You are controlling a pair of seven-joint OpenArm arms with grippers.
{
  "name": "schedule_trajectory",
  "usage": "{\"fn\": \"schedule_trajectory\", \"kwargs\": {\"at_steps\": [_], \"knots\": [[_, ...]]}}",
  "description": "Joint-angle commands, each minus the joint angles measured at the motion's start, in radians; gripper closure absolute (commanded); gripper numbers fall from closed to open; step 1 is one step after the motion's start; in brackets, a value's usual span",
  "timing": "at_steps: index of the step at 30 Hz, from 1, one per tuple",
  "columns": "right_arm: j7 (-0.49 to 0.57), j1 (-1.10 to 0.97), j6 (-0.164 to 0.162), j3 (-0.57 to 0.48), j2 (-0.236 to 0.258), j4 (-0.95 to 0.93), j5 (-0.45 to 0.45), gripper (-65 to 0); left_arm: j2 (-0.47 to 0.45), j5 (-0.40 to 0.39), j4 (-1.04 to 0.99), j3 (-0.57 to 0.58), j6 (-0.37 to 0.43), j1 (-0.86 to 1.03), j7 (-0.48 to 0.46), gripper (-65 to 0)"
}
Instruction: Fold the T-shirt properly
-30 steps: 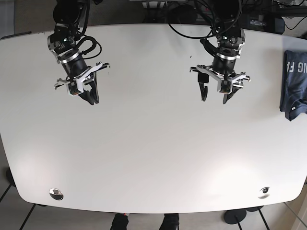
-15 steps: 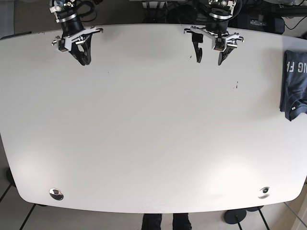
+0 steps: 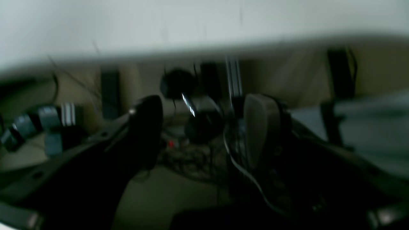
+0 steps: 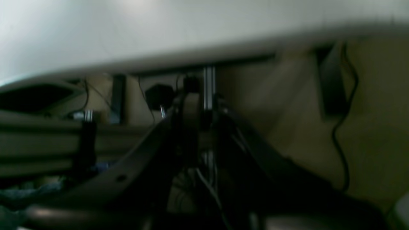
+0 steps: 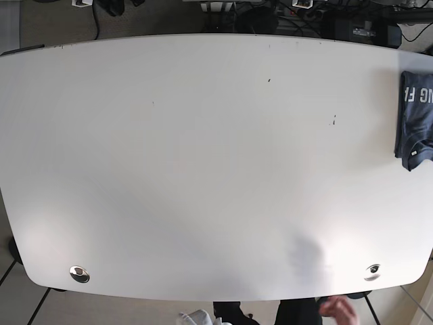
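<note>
The dark blue T-shirt [image 5: 413, 120] lies folded at the right edge of the white table [image 5: 203, 176], partly cut off by the frame. Both arms are pulled back beyond the table's far edge and barely show in the base view. In the left wrist view my left gripper [image 3: 203, 105] is open and empty, hanging behind the table edge [image 3: 191, 28] above cables. In the right wrist view my right gripper [image 4: 199, 105] has its fingers close together, holds nothing, and also sits behind the table edge [image 4: 159, 35]. Both wrist views are blurred.
Two metal discs sit near the front corners [image 5: 79, 273] [image 5: 372, 271]. A person's hand [image 5: 336, 311] and feet show below the front edge. Cables, equipment and an aluminium rail [image 4: 209, 86] lie behind the table.
Both arms have pulled back from over the table's far half to beyond its far edge, almost leaving the base view. The T-shirt has not moved. A hand has appeared at the front.
</note>
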Motion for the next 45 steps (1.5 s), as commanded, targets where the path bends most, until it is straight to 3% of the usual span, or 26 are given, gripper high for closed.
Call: {"fn": "schedule_trajectory", "kwargs": {"at_steps": [1,5,9,10,13,15,18,22,24,27,29,35,40,45], "knots": [[0.016,-0.019,0.014,-0.020,0.033,-0.076,0.011,-6.5,-0.002,-0.005,-0.096,-0.003,0.002,0.008,-0.023,-37.1],[0.082,0.068,0.007,-0.142,0.058,-0.360,0.002,-6.5,-0.004,-0.005,-0.379,-0.054,0.002,-0.146,-0.023,-37.1],[0.225,0.220,0.002,-0.222,0.064,-0.687,-0.107,-6.5,-0.027,-0.005,-0.656,-0.127,0.002,-0.313,-0.023,-37.1],[0.260,0.262,-0.013,-0.224,0.062,-0.776,-0.133,-6.5,-0.039,-0.005,-0.722,-0.135,0.002,-0.354,-0.023,-37.1],[0.344,0.397,-0.107,-0.225,0.047,-1.015,-0.202,-6.5,-0.081,-0.003,-0.933,-0.137,0.002,-0.482,-0.023,-37.1],[0.401,0.473,-0.150,-0.227,0.042,-1.124,-0.249,-6.5,-0.104,-0.003,-1.089,-0.138,0.002,-0.572,-0.023,-37.1],[0.407,0.582,-0.220,-0.225,0.039,-1.230,-0.300,-6.5,-0.110,-0.002,-1.347,-0.138,0.002,-0.723,-0.060,-37.1],[0.376,0.693,-0.279,-0.225,0.038,-1.341,-0.300,-7.1,-0.133,0.003,-1.585,-0.132,0.004,-0.871,-0.090,-37.2],[0.300,0.736,-0.283,-0.225,0.038,-1.357,-0.300,-7.1,-0.134,0.003,-1.651,-0.134,0.015,-0.901,-0.089,-37.4],[0.200,0.759,-0.283,-0.225,0.038,-1.351,-0.300,-7.1,-0.131,0.004,-1.652,-0.131,0.128,-0.902,-0.087,-37.6],[0.151,0.790,-0.283,-0.225,0.038,-1.356,-0.302,-7.1,-0.130,0.004,-1.652,-0.131,0.154,-0.914,-0.087,-37.8],[0.136,0.819,-0.285,-0.230,0.041,-1.359,-0.302,-7.3,-0.114,0.004,-1.652,-0.131,0.154,-0.918,-0.140,-37.8],[0.143,0.813,-0.285,-0.343,0.041,-1.353,-0.302,-7.3,-0.120,0.004,-1.654,-0.131,0.154,-0.916,-0.195,-37.8],[0.145,0.808,-0.285,-0.359,0.039,-1.353,-0.294,-7.3,-0.122,0.004,-1.652,-0.131,0.154,-0.891,-0.256,-37.8]]}}
